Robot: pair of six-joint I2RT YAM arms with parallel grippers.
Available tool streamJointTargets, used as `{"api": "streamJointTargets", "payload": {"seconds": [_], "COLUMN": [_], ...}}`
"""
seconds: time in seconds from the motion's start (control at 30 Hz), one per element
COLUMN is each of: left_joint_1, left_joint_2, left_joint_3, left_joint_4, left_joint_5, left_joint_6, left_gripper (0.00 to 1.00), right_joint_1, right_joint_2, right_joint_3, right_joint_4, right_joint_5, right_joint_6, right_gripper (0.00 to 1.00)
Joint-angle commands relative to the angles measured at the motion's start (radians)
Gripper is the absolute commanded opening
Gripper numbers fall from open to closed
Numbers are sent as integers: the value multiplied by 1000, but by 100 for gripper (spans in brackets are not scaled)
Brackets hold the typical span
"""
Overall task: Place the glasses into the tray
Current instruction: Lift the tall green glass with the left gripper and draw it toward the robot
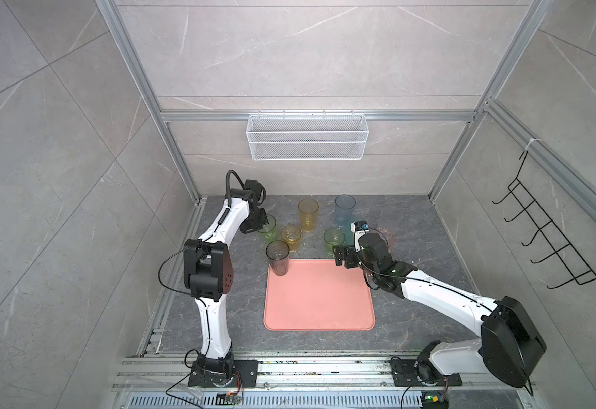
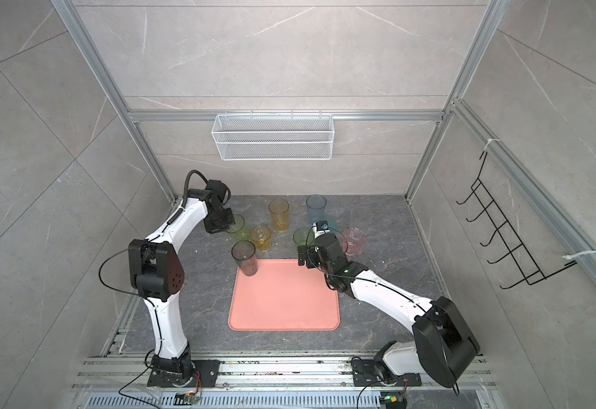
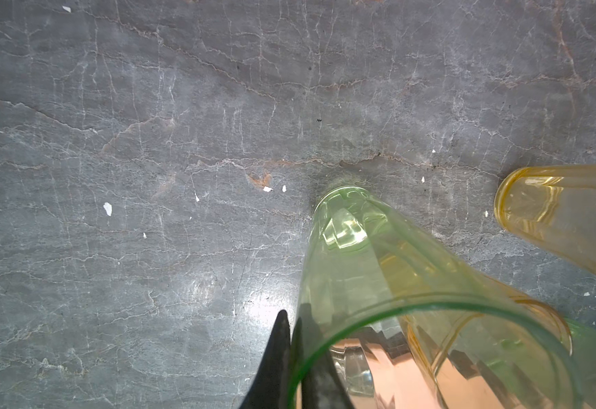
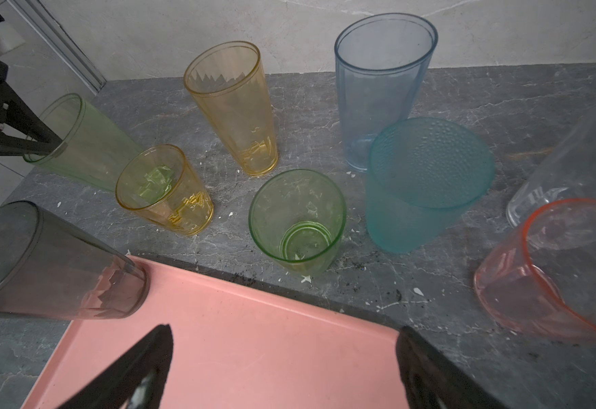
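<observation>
One glass is on the tray (image 1: 319,301): the smoky grey glass (image 1: 278,256), upright in the far-left corner. Left tool (image 4: 56,147) is clamped on the rim of the tall yellow-green glass (image 4: 87,148), one finger inside the wall and one outside. The glass base looks to be down on the tabletop (image 3: 148,141), beyond the tray's left side. Right tool (image 4: 284,329) is spread wide, gripping nothing, hovering over the tray's far-right corner.

Seven more are off the tray, on the tabletop behind it:
- short amber glass (image 4: 164,189)
- tall amber glass (image 4: 233,106)
- tall blue glass (image 4: 381,92)
- short green glass (image 4: 296,219)
- teal glass (image 4: 427,184), just in front of the blue
- pink glass (image 4: 555,276)
- clear glass (image 4: 579,159), beside the pink and partly out of frame
</observation>
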Motion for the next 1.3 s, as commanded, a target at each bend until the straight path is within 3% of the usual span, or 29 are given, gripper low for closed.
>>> {"api": "streamJointTargets", "payload": {"seconds": [0.0,0.8,1.27], "left_joint_1": [5,23,23], "left_joint_2": [-32,-346,-588], "left_joint_3": [51,-10,-151], "left_joint_4": [-33,-302,-469], "left_joint_5": [-14,-161,-155], "left_joint_6": [21,74,130], "left_gripper": [2,0,0], "right_joint_1": [5,5,5], "right_joint_2": [6,3,12], "right_joint_3": [19,27,35], "right_joint_4": [-26,-43,-53], "right_joint_5": [0,6,9], "right_joint_6": [13,16,13], "right_gripper": [99,99,99]}}
